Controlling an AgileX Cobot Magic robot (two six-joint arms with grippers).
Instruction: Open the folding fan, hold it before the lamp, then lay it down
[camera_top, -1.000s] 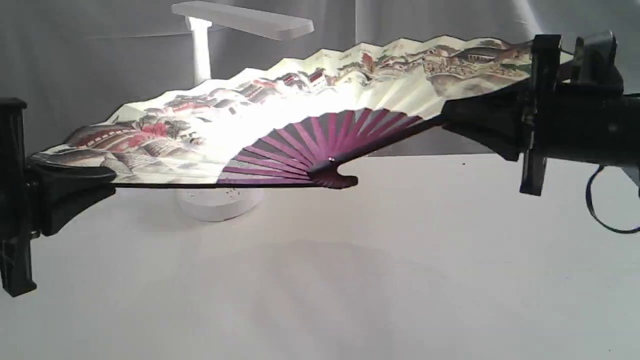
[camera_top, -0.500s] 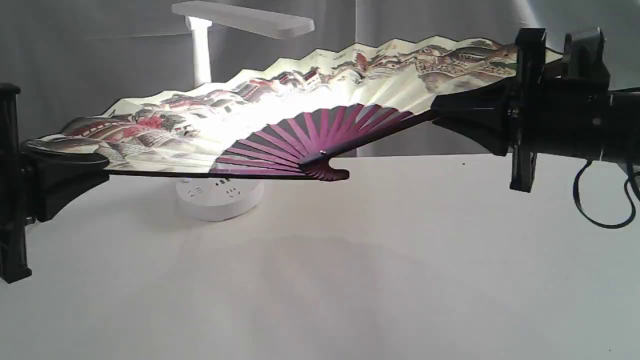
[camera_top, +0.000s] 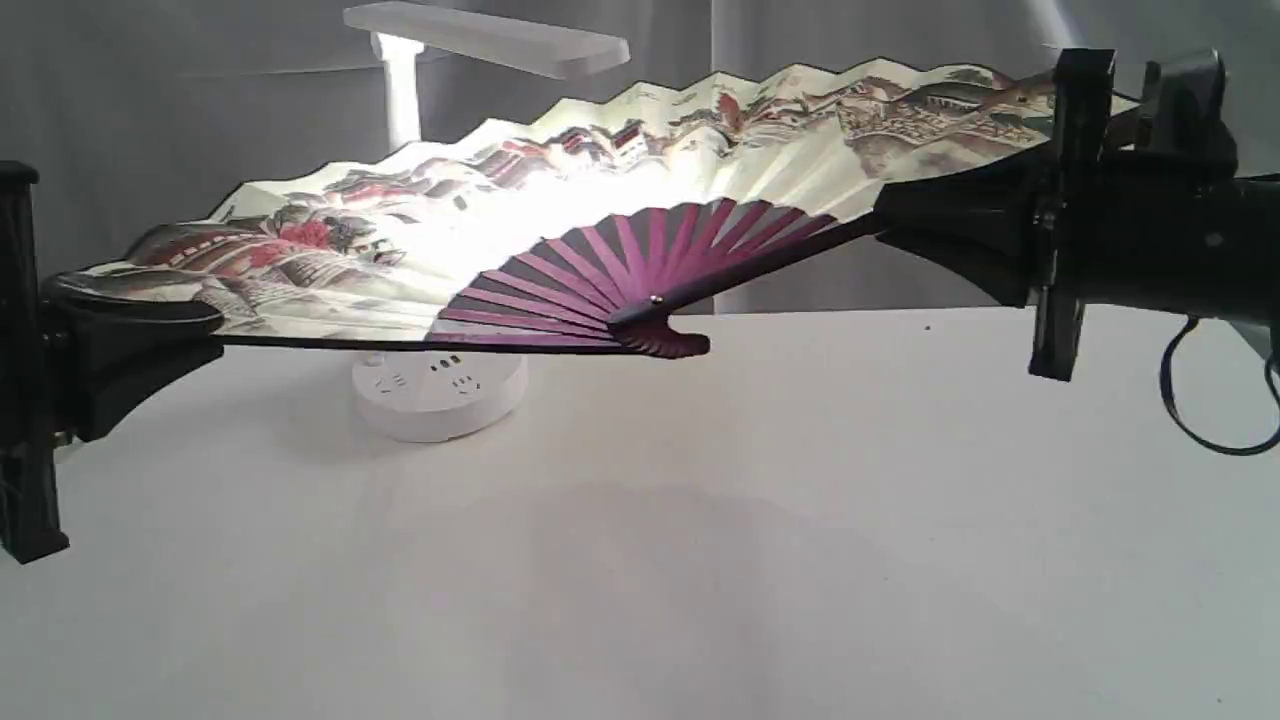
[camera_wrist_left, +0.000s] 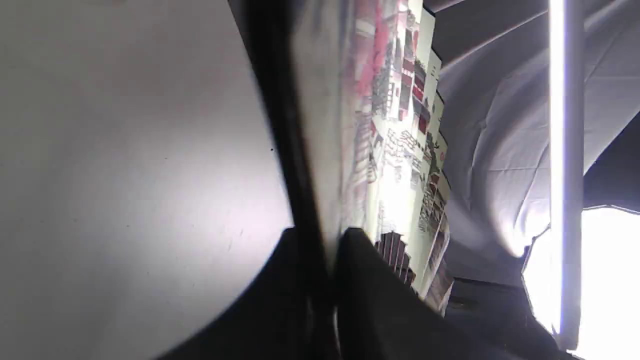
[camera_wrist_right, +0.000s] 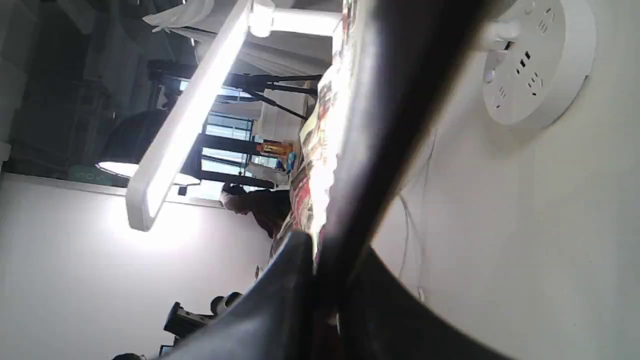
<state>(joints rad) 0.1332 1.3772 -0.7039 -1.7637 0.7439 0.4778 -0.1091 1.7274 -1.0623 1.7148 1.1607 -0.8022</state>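
Folding fan (camera_top: 560, 215), fully spread, is held in front of the lamp (camera_top: 486, 38) and clear of the table (camera_top: 700, 560) on which the lamp stands. One guard is pinched by the left gripper (camera_top: 205, 322), the other by the right gripper (camera_top: 885, 225), level with the lamp's post.

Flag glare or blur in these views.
Exterior view: the lamp backlights the folding fan, washing out its middle; faint shadow on the table. Left wrist view: lamp head clipped white, near fan edge blurred. Right wrist view: lamp head glares, fan guard out of focus.
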